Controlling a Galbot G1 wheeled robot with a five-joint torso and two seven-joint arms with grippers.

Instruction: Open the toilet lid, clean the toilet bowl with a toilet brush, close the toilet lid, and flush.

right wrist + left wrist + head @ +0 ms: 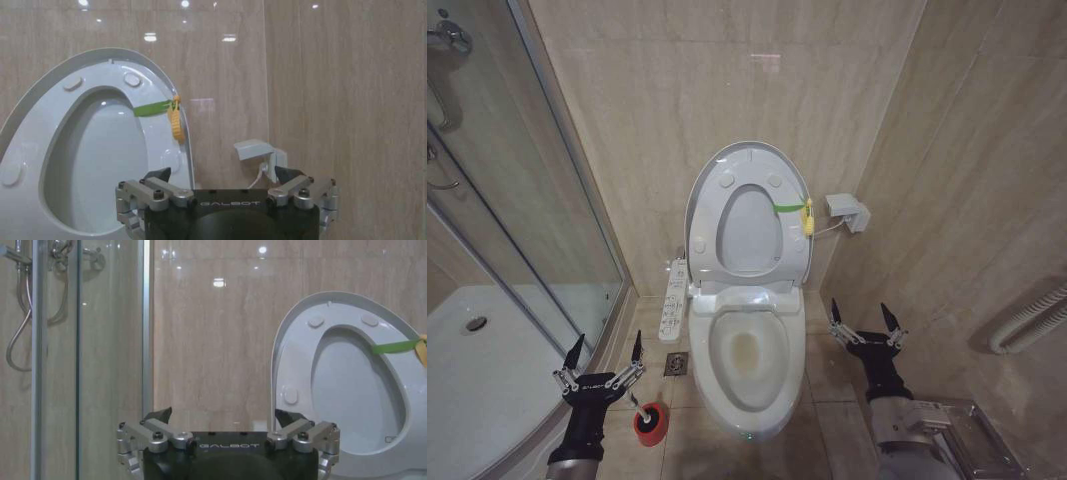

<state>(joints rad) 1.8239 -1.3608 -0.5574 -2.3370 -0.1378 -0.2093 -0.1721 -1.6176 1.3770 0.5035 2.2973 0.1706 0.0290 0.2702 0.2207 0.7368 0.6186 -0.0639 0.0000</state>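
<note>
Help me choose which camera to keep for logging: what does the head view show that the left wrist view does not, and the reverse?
The head view alone takes in the toilet bowl with its yellowish stain, the toilet brush in its red holder on the floor, the right gripper, open beside the bowl, and the wall socket. The left wrist view gives more of the shower hose behind the glass. Both show the raised toilet lid against the wall, the green strap on it, and the open left gripper.
</note>
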